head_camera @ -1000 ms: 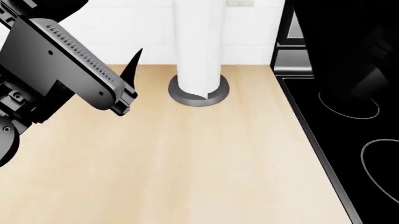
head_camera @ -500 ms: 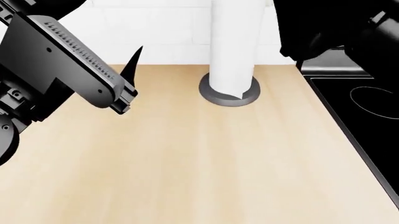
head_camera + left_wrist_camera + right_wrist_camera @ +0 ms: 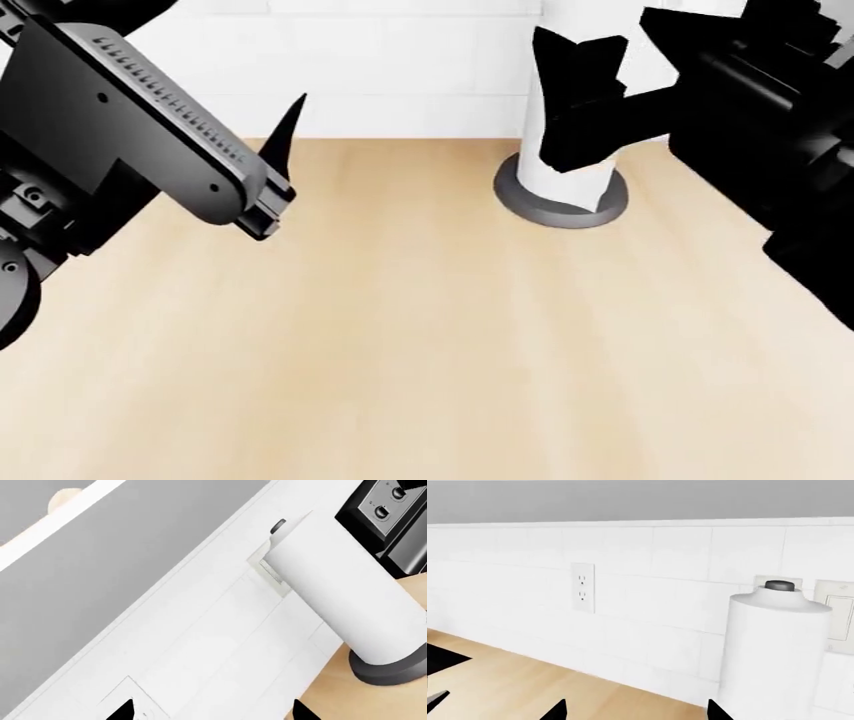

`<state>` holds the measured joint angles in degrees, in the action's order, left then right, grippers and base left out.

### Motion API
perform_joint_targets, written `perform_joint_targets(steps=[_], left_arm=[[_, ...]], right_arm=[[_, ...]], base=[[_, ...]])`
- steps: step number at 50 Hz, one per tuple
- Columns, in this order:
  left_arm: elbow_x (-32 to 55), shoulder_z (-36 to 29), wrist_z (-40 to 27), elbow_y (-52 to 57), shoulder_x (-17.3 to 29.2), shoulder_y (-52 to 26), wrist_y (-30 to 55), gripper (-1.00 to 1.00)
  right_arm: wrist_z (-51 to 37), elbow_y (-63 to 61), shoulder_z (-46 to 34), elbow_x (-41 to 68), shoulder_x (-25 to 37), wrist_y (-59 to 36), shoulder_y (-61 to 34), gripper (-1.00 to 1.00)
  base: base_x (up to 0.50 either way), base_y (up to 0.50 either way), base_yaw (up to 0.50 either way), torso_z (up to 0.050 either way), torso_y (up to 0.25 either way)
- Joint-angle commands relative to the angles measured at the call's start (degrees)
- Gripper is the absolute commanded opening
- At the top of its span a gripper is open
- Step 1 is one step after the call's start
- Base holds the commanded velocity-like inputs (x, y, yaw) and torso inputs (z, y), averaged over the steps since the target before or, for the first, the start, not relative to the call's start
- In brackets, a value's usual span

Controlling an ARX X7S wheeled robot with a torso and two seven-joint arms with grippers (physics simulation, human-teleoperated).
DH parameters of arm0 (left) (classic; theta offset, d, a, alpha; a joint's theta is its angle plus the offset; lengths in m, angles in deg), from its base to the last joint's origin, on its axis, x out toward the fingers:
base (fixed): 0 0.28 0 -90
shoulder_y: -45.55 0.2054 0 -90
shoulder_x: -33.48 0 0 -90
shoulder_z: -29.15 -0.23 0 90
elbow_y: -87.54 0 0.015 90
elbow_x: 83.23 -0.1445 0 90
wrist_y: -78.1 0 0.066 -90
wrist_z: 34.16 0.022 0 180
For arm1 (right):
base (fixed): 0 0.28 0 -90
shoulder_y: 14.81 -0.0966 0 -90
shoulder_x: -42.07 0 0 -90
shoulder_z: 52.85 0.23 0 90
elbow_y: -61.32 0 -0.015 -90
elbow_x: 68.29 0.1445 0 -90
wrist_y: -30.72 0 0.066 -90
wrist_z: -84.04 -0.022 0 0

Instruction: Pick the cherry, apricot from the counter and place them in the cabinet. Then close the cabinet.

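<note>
The cherry does not show in any view. Only a small pale beige rounded thing peeks past a white strip high above the wall, and I cannot tell whether it is the apricot. The counter is bare light wood where I see it. My left gripper hangs over the counter's back left, open and empty; its tips stand wide apart in the left wrist view. My right gripper is up in front of the paper towel roll, open with nothing between its tips. The grey band above the tiles looks like the cabinet's underside.
A white paper towel roll on a dark round base stands at the counter's back, by the tiled wall. A wall outlet and a switch plate sit on the tiles. A black appliance with knobs is beside the roll.
The view has swung left: the roll slid right in the picture and the black stovetop left it. The right arm came in front of the roll. The left arm holds its place.
</note>
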<state>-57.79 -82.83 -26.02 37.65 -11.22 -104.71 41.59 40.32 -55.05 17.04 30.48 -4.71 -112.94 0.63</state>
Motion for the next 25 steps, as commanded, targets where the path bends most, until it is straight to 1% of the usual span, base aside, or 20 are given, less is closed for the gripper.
perform_joint_targets(steps=[1,6,13,25], left_arm=[[0.23,0.27,-0.09,0.11,0.27,0.01,0.24,1.00],[0.22,0.16,-0.01,-0.02,0.22,-0.15,0.14,1.00],[0.20,0.02,0.03,-0.20,0.15,-0.04,-0.16,1.00],[0.42,-0.72,0.29,-0.20,-0.28,-0.22,-0.01,1.00]], right_arm=[[-2.48,-1.13,-2.04,-0.85,1.74,-2.29,-0.17,1.00],[-2.23,-1.98,-1.80,-1.02,2.25,-2.09,0.37,1.00],[-1.62,-2.42,-2.17,-1.16,1.34,-2.26,-1.00,1.00],[0.10,-3.12,-1.76,-1.59,0.49,-1.60,-2.18,1.00]], base=[[0.00,0.38,0.00,0.000,0.000],[0.00,0.39,0.00,0.000,0.000],[0.00,0.39,0.00,0.000,0.000],[0.00,0.44,0.00,0.000,0.000]])
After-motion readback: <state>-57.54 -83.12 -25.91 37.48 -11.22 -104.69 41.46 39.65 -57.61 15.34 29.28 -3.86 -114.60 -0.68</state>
